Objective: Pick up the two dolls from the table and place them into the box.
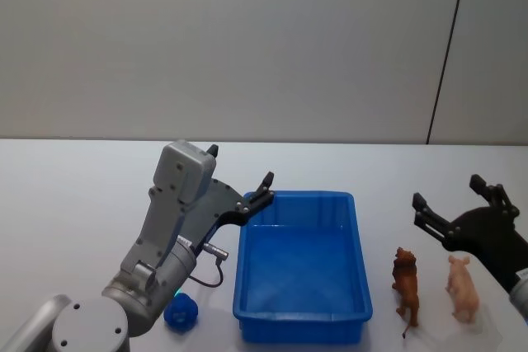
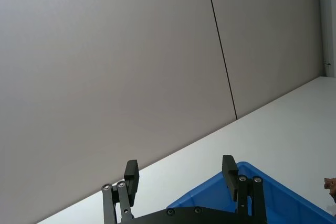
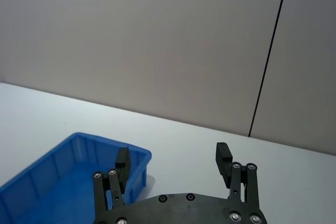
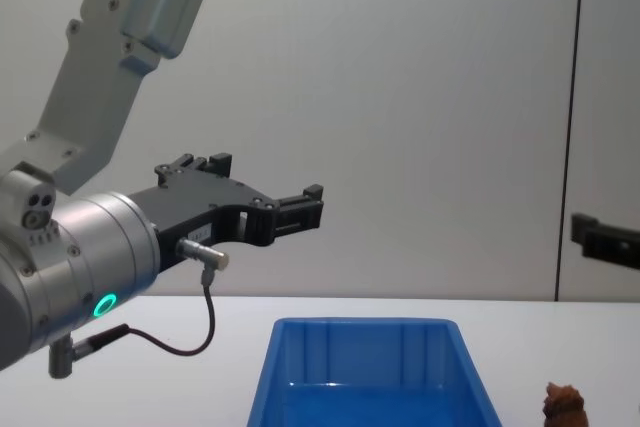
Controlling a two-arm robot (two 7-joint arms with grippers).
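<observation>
Open at 1 o'clock of the brown doll [image 1: 406, 284], the right gripper [image 1: 448, 191] was clear of the close-set pink doll [image 1: 463, 288] — left gripper [image 1: 239, 166] open at 10 o'clock of the box [image 1: 301, 316]

Box [image 1: 299, 316]: bright blue, open side up, by your table's [image 1: 74, 204] near edge.
Brown doll [image 1: 405, 284]: standing upright, just right of the box.
Pink doll [image 1: 462, 286]: you'll find it standing beside the brown one, toward the right edge.

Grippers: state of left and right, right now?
Left gripper: open, holding nothing.
Right gripper: open, holding nothing.
</observation>
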